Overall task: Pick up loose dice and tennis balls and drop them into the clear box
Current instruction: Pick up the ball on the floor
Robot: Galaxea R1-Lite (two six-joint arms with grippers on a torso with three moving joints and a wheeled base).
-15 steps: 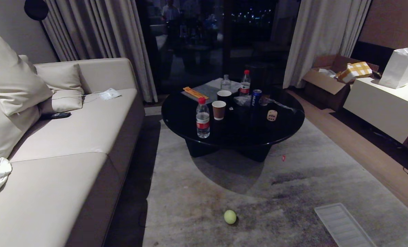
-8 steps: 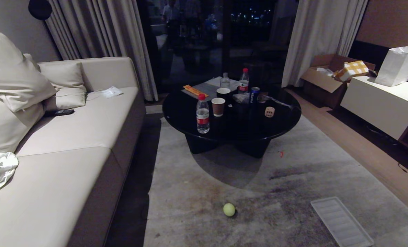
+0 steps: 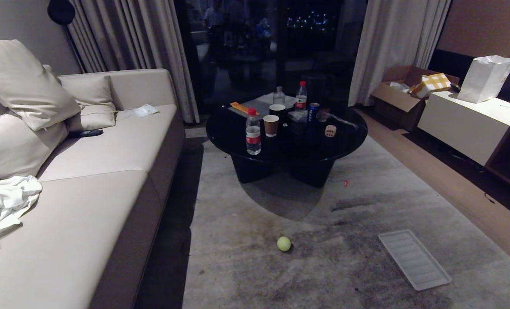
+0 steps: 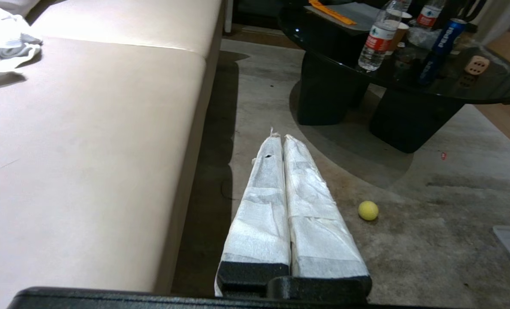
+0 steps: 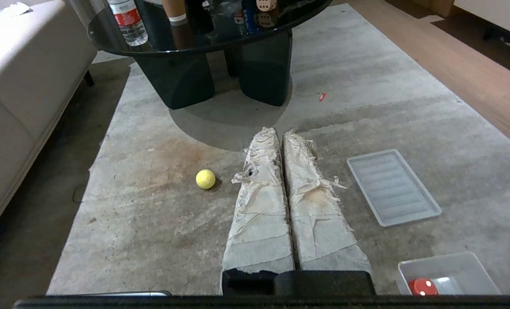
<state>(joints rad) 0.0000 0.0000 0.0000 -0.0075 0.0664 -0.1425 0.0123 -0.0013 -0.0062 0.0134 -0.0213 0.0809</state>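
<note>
Yellow-green fuzzy tennis ball (image 3: pixel 283 243) loose on my grey rug, beige dark-pipped die (image 3: pixel 330 131) on round black table beside blue Pepsi can (image 3: pixel 312 113), clear plastic box (image 5: pixel 448 272) near my right gripper (image 5: pixel 276 134), both it and left gripper (image 4: pixel 279 138) clenched, empty.

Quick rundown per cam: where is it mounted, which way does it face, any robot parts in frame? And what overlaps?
Head: high, facing down at sofa, table; no arms.
Left wrist: low beside the sofa; left gripper shut.
Right wrist: low over rug; right gripper shut, clear box nearby.
Shared: tennis ball, dice.
</note>
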